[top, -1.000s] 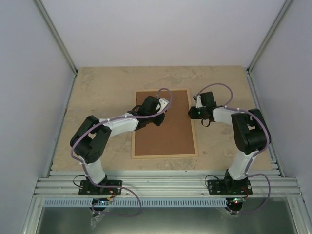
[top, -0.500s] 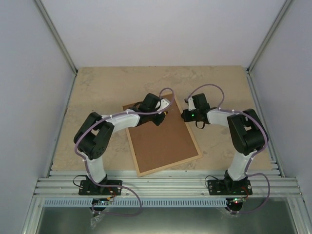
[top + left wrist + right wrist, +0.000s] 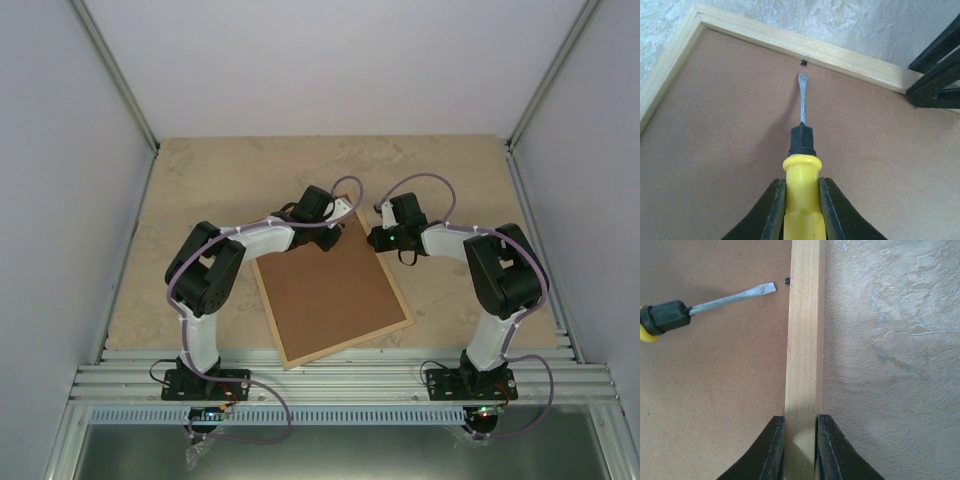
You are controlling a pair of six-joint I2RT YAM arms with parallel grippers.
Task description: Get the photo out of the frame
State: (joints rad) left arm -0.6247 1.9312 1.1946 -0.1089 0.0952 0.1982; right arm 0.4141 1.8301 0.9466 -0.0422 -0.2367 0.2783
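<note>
brown board (image 3: 330,290) faces up inside the frame (image 3: 350,343), which lies flat and skewed on the table (image 3: 200,200); the photo does not show from this side. the left pincer (image 3: 801,182) is pinching the yellow handle of a screwdriver (image 3: 801,145), one finger on each side, with the black collar and steel shaft running straight ahead of the fingers. the flat tip sits low over the board ahead of this pincer, just short of a small black tab (image 3: 803,63) at the seam where the board meets the pale wood rail; whether the tip touches the board i cannot tell. the rail crosses ahead of the pincer and turns a corner ahead to its left. the right pincer (image 3: 800,418) is pressed together on the same rail of the frame, one finger on the board side and one on the table side, and the rail runs straight ahead between them. ahead and to the left of this pincer the screwdriver comes in from the left, its tip just beside the same tab, which sits against the rail's inner edge. mottled beige table lies to the right of this pincer. from above, both pincers are near each other at the frame's far end.
</note>
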